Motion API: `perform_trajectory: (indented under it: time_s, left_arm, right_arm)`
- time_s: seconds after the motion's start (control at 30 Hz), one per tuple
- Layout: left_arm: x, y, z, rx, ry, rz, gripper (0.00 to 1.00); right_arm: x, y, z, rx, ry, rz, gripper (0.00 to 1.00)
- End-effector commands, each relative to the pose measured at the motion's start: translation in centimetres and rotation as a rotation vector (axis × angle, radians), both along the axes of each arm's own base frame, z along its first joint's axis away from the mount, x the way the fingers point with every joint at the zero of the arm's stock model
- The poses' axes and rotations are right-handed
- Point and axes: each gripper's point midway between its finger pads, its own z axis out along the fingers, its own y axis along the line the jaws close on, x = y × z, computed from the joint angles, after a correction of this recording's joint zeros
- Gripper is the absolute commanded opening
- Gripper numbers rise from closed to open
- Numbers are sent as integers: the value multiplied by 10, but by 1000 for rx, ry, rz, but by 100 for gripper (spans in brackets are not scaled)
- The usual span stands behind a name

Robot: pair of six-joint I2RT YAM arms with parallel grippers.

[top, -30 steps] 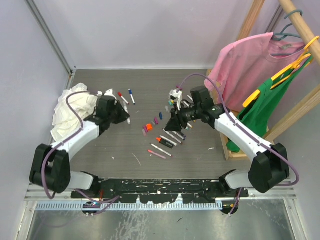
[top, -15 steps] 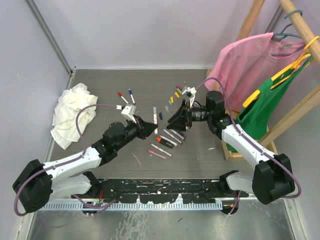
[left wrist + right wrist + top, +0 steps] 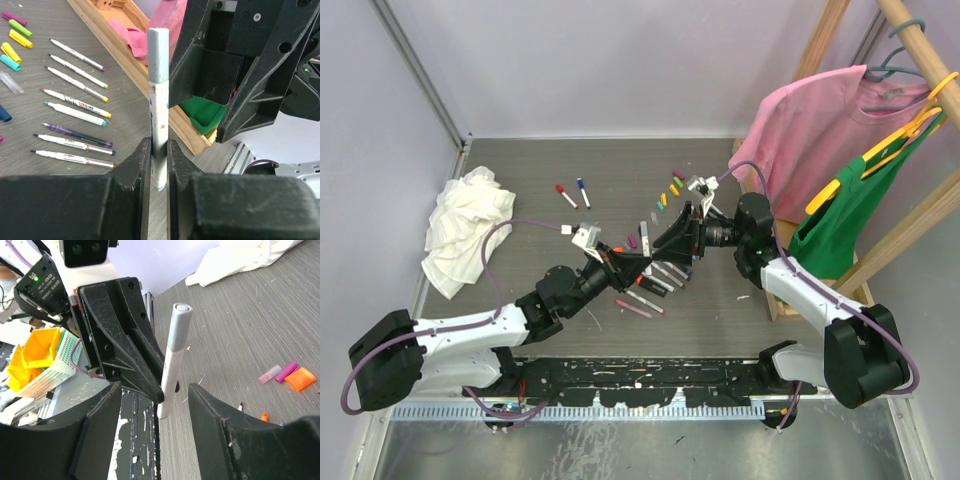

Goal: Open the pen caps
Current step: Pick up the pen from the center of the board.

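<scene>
Right now I am seeing the left claw pinching a white pen low on its barrel; in the left wrist view the pen is standing upright. A grey cap is sitting on the pen's top end, clear of both claws. The right claw is standing spread, with one finger on each side of the barrel and a gap showing on both sides, so it is gripping nothing. From the top camera the two claws are meeting nose to nose over the middle of the table. Loose caps, yellow, green and purple, are lying in a cluster at about one o'clock from that meeting point. An orange cap is lying beside a purple one and a clear pink one in the right wrist view. Uncapped pens are lying in a row at nine o'clock of the held pen in the left wrist view. A rag is lying at about ten o'clock, well apart, by the table's left edge.
</scene>
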Motion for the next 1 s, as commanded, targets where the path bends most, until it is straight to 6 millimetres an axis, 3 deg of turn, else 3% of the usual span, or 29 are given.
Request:
perform_trajectory:
  time_s: [0.0,0.43,0.57,0.9,0.97]
  left_arm:
    - [3,-6,33,-84,-75,27,0]
    - [-4,-19,34,-105,-66,2,0]
    - [-6,-21,33,-120,-57,-2,0]
    - [-3,-21,29,-102,-36,23,0]
    - [-4,-22,29,-103,-35,19,0]
  right_arm:
    - [4,0,16,52,-51,-24,60]
    - [11,3,2,31,7,-79,46]
    - [12,4,-1,10,-2,-73,36]
    - [7,9,-5,-9,-23,-51,33]
    - [7,9,-6,-14,-28,-44,27]
